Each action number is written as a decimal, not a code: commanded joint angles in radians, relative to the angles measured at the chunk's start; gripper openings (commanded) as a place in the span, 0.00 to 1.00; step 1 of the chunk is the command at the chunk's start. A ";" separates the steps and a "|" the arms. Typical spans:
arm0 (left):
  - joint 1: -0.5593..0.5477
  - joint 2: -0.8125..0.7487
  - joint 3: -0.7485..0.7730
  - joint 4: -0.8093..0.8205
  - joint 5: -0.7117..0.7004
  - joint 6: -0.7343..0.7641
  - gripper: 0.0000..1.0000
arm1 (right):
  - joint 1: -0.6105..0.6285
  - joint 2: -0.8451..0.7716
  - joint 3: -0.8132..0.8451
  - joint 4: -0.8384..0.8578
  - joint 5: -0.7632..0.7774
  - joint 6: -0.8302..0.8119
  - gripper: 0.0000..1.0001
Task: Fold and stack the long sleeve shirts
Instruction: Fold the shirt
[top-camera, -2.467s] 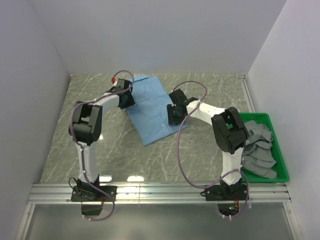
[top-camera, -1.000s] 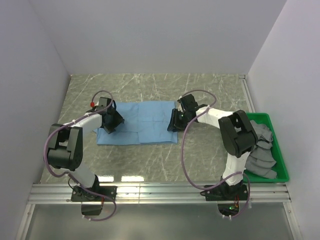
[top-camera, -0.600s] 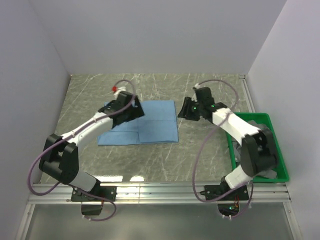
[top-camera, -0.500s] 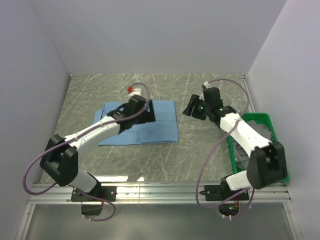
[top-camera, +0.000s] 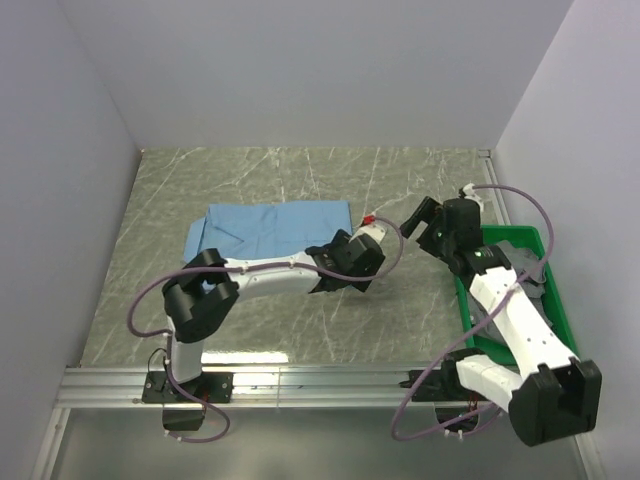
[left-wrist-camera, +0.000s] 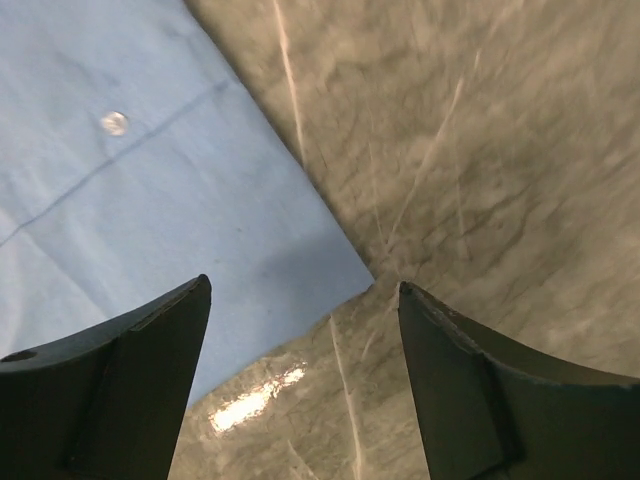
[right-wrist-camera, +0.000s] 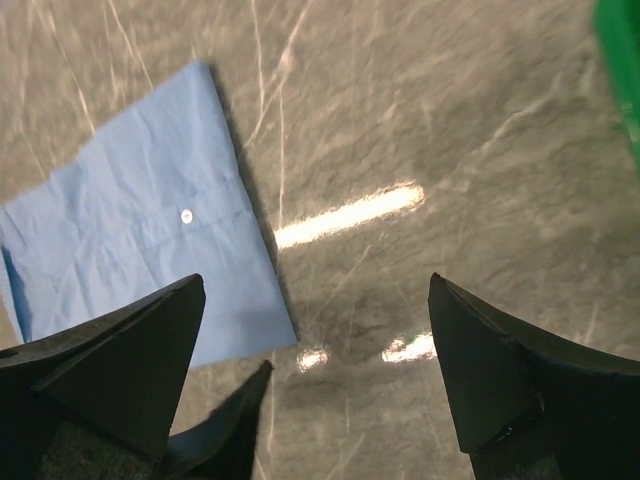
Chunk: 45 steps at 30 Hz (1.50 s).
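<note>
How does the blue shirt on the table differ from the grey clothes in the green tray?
The blue shirt is light blue; the grey clothes are grey. The blue shirt lies folded flat, roughly rectangular; the grey clothes are a rumpled heap. The blue shirt rests on the table; the grey clothes sit in the green tray, partly hidden by the right arm. Both are soft cloth; neither is gripped.

- Grey-green marbled table (top-camera: 300, 330), veined, glossy, with bright glare patches (right-wrist-camera: 345, 217)
- Green plastic tray (top-camera: 515, 232) at the table's right edge, by the wall
- Plain white walls (top-camera: 320, 70) on three sides
- Metal rail (top-camera: 320, 382) along the near edge
</note>
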 joint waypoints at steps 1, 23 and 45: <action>-0.002 0.048 0.054 0.034 -0.012 0.077 0.81 | -0.023 -0.078 -0.029 0.004 0.105 0.045 1.00; -0.012 0.229 0.131 -0.093 0.099 0.102 0.25 | -0.061 -0.093 -0.082 0.042 0.097 0.060 0.98; 0.131 -0.065 -0.038 0.040 0.238 -0.079 0.00 | -0.095 0.139 -0.070 0.272 -0.283 0.170 0.98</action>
